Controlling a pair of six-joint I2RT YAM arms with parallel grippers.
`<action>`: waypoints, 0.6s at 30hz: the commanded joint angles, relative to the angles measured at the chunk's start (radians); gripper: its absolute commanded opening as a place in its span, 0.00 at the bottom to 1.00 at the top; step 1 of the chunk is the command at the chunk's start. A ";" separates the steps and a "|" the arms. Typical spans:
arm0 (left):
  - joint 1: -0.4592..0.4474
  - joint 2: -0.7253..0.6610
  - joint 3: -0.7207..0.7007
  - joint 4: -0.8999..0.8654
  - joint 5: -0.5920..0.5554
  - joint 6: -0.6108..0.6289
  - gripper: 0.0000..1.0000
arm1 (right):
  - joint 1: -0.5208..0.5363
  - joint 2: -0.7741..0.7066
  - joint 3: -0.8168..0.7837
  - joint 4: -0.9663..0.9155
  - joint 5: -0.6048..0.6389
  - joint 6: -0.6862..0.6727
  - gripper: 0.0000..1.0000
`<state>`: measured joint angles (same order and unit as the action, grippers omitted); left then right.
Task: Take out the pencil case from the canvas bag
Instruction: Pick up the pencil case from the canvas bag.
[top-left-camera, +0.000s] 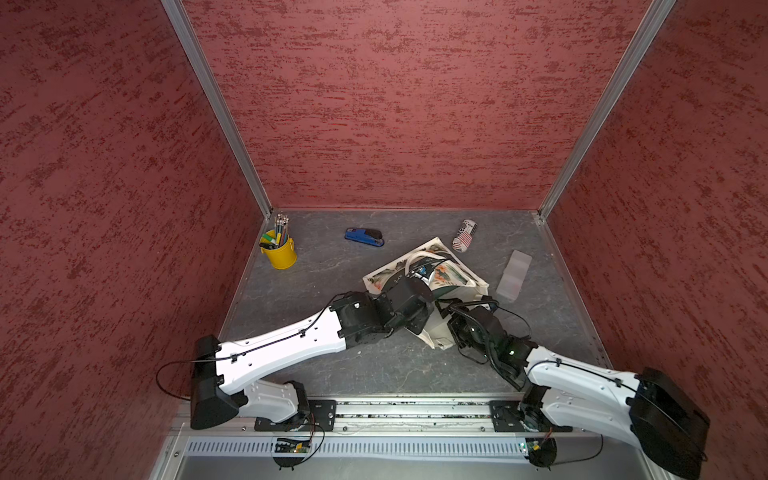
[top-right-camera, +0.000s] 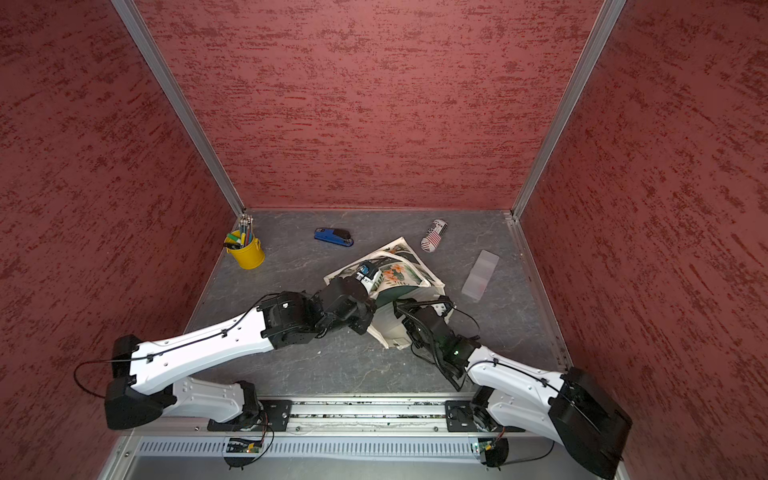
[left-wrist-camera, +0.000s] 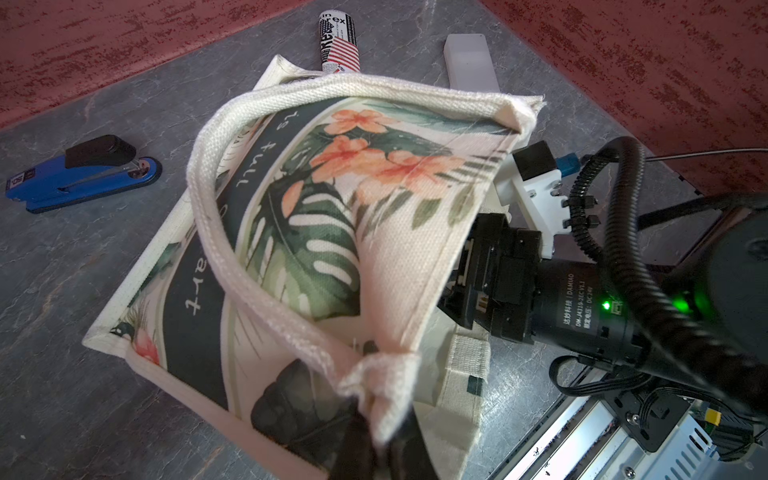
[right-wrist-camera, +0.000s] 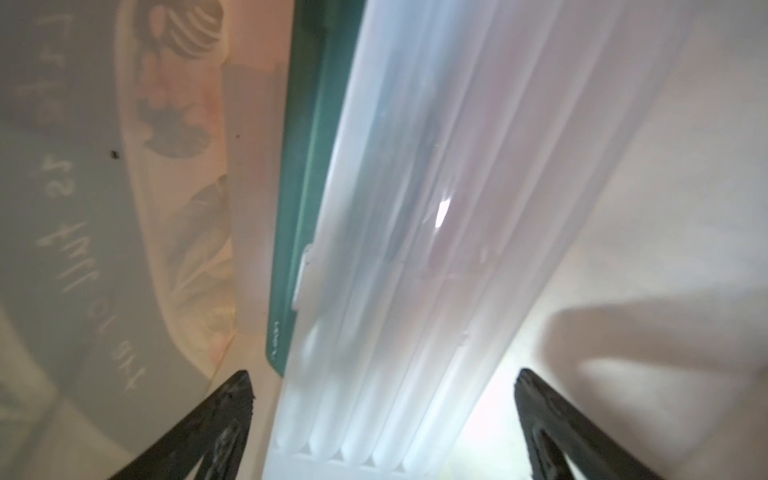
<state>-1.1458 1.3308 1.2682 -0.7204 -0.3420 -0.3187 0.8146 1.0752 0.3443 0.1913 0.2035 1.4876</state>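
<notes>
From the rail at the near edge of the bench (top-left-camera: 374, 370), both arms stretch forward and inward and meet at the canvas bag (top-left-camera: 440, 276), which lies on its side at mid-bench.

The left arm (top-left-camera: 282, 349) is folded sharply at the elbow, its wrist bent over the bag's near end. The left pincer (left-wrist-camera: 376, 419) is closed tight on a bunched fold of the bag's rim where a cream handle (left-wrist-camera: 208, 187) joins, holding the printed upper side up off the lower one.

The right arm (top-left-camera: 582, 378) folds at the elbow and points its wrist into the bag's open mouth. The right pincer (right-wrist-camera: 384, 376) is inside, jaws spread wide. The pencil case (right-wrist-camera: 415, 249), translucent and ribbed with a dark green edge along one side, lies within the bag between the two fingers; neither visibly touches it.

Beyond the bag, a frosted plastic box (top-left-camera: 514, 274) lies to its right, and a striped tube (top-left-camera: 464, 235) and a blue stapler (top-left-camera: 364, 237) lie farther back. A yellow cup of pens (top-left-camera: 280, 249) stands in the far left corner.
</notes>
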 joint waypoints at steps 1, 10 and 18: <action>-0.011 -0.028 0.051 0.071 0.001 -0.006 0.00 | -0.010 0.040 0.014 0.050 -0.017 -0.005 0.99; -0.014 -0.025 0.057 0.061 0.011 -0.010 0.00 | -0.020 0.134 0.038 0.178 -0.024 -0.050 0.99; -0.025 -0.021 0.066 0.049 -0.003 -0.013 0.00 | -0.020 0.169 0.003 0.328 -0.014 -0.054 0.97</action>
<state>-1.1572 1.3308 1.2793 -0.7414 -0.3424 -0.3252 0.7994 1.2396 0.3542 0.4099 0.1837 1.4460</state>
